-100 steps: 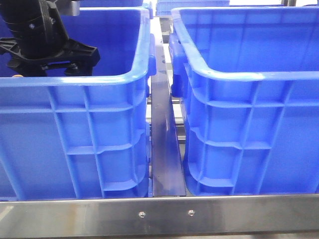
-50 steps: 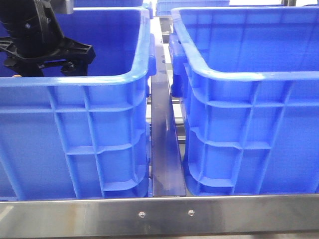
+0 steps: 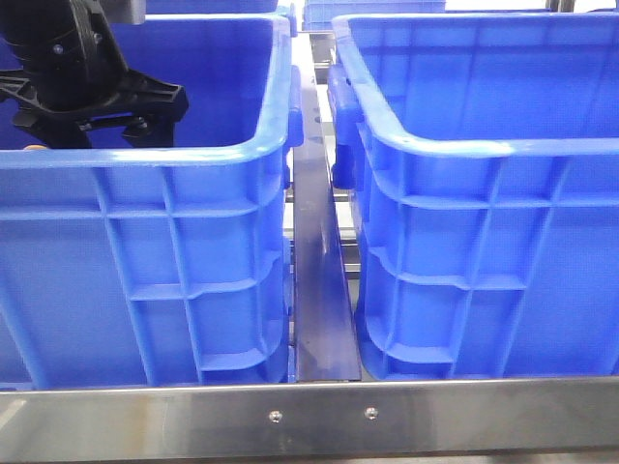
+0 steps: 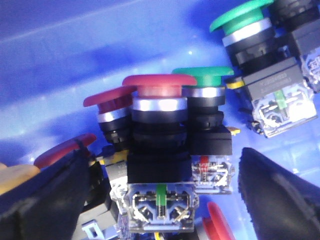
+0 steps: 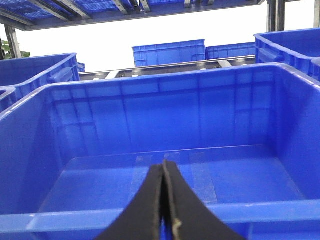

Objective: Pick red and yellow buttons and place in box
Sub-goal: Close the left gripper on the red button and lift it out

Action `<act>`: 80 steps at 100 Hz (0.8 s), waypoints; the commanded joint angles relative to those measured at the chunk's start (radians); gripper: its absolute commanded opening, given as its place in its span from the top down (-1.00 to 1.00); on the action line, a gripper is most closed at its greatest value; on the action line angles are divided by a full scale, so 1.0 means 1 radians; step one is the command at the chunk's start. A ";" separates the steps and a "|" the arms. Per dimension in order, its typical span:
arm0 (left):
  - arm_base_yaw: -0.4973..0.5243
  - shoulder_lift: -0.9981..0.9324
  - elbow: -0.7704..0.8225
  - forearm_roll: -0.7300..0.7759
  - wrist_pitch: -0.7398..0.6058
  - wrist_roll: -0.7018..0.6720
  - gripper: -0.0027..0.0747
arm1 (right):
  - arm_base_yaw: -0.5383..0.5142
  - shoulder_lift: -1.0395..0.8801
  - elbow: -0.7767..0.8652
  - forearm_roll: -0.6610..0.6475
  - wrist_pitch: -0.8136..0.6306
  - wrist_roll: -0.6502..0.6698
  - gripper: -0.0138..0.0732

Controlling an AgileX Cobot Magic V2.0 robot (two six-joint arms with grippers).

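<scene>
My left gripper (image 3: 92, 104) reaches down into the left blue crate (image 3: 145, 155). In the left wrist view it (image 4: 162, 162) is open, and its black fingers (image 4: 45, 200) stand on either side of a red button (image 4: 159, 85) with a black body and a clear contact block. More red buttons (image 4: 107, 95) lie beside it. A yellow button cap (image 4: 15, 177) shows at the edge, behind the finger. The blue box (image 3: 484, 145) on the right looks empty. My right gripper (image 5: 164, 172) is shut and empty above the box's near rim (image 5: 75, 220).
Green buttons (image 4: 217, 75) (image 4: 242, 17) lie among the red ones on the crate floor (image 4: 75, 60). A metal rail (image 3: 319, 290) runs between the two crates, and a steel bar (image 3: 319, 416) crosses the front. More blue crates (image 5: 170, 52) stand behind.
My left gripper has shifted only slightly inside the left crate, a little left and back. Nothing was taken hold of.
</scene>
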 commanded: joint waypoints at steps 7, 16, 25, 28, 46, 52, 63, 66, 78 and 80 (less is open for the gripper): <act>0.002 -0.042 -0.031 0.006 -0.044 -0.011 -0.53 | 0.004 -0.027 -0.012 -0.002 -0.085 -0.004 0.92; 0.002 -0.042 -0.031 0.006 -0.045 -0.011 -0.53 | 0.004 -0.027 -0.012 -0.002 -0.085 -0.004 0.92; 0.002 -0.038 -0.031 0.006 -0.045 -0.011 -0.53 | 0.004 -0.027 -0.012 -0.002 -0.085 -0.004 0.92; 0.002 -0.036 -0.031 0.006 -0.045 -0.011 -0.53 | 0.004 -0.027 -0.012 -0.002 -0.085 -0.004 0.92; 0.002 -0.002 -0.031 0.006 -0.020 -0.011 -0.53 | 0.004 -0.027 -0.012 -0.002 -0.085 -0.004 0.92; 0.002 -0.002 -0.031 0.006 -0.019 -0.011 -0.53 | 0.004 -0.027 -0.012 -0.002 -0.085 -0.004 0.92; 0.002 -0.004 -0.031 0.006 -0.019 -0.011 -0.52 | 0.004 -0.027 -0.012 -0.002 -0.085 -0.004 0.92; 0.002 -0.004 -0.031 0.006 -0.019 -0.011 -0.48 | 0.004 -0.027 -0.012 -0.002 -0.085 -0.004 0.92; 0.002 -0.005 -0.031 0.006 -0.015 -0.011 -0.09 | 0.004 -0.027 -0.012 -0.002 -0.085 -0.004 0.92; 0.002 -0.007 -0.031 0.006 -0.013 -0.011 -0.02 | 0.004 -0.027 -0.012 -0.002 -0.085 -0.004 0.92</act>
